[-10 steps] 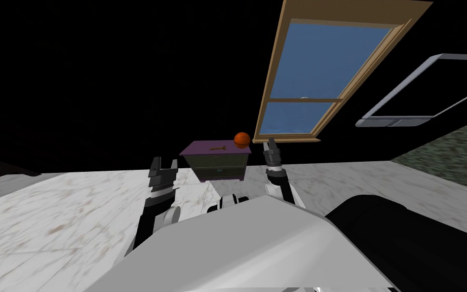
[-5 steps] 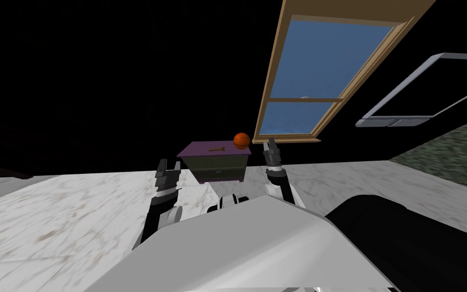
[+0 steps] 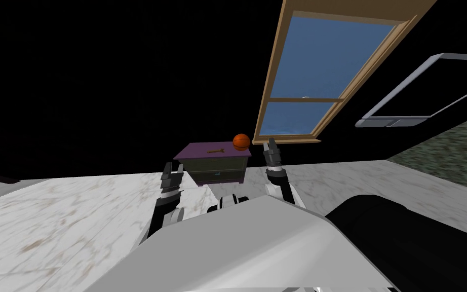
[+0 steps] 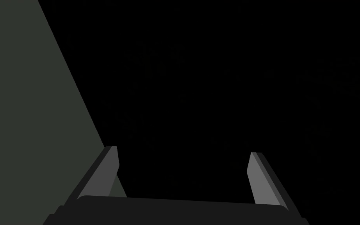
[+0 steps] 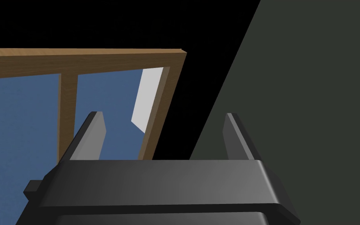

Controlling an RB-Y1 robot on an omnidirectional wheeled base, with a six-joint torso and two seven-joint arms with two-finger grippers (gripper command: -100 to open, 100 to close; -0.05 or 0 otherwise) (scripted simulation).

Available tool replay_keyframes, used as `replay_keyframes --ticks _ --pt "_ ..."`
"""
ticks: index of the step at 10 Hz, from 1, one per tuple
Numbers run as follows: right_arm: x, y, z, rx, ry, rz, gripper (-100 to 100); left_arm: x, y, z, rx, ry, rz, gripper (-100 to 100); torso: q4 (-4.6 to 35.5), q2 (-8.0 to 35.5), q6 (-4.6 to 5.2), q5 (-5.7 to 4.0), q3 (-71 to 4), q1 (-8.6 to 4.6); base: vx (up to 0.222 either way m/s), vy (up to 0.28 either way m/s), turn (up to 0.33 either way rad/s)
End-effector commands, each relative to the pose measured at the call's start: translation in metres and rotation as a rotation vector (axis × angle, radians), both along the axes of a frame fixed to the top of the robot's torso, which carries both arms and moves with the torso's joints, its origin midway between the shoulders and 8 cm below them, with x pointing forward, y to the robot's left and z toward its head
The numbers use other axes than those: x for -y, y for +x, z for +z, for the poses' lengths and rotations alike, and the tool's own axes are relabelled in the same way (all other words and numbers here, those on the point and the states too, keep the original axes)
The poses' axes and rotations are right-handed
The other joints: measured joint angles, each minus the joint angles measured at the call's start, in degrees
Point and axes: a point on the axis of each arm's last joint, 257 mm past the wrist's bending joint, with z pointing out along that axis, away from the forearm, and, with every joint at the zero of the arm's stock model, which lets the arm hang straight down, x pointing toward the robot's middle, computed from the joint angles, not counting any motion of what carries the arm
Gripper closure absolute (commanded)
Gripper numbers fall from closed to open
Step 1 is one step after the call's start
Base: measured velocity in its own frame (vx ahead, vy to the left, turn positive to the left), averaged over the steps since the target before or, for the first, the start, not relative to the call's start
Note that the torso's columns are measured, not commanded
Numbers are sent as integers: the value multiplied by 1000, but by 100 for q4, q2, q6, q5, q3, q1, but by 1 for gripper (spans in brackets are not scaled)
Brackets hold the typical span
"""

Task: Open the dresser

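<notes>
Head view: one dresser (image 3: 212,165), purple-topped with two drawers, stands on the floor (image 3: 75,213) ahead, carrying one orange ball (image 3: 241,141). The left gripper (image 3: 173,168) and right gripper (image 3: 269,145) flank it. Left wrist view: its two fingers (image 4: 106,175) stand apart, empty. Right wrist view: two fingers (image 5: 91,136) likewise apart.

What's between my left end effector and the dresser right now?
Nothing: in the head view, only a sliver of pale marbled floor shows between the left end effector and the dresser.

Purple-topped dresser (image 3: 214,165) bears an orange ball (image 3: 241,141); left gripper (image 3: 173,169) and right gripper (image 3: 269,144) flank it
</notes>
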Motion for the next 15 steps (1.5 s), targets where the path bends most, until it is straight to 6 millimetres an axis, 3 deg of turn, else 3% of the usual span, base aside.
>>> replay_keyframes --ticks 1,9,10,15 --pt "0 0 0 0 0 0 0 -1 3 -21 -24 8 1 -100 2 5 1 1 4 3 46 -13 -14" --pt "0 0 0 0 0 0 0 -2 6 -78 -82 35 -2 -100 1 1 1 1 2 1 56 -12 -23" --pt "0 0 0 0 0 0 0 2 6 -78 -66 41 -9 -100 1 2 0 1 2 3 70 -14 -27" --pt "0 0 0 0 0 0 0 0 4 -123 -135 50 -3 -100 1 1 1 1 2 2 58 -9 -23"
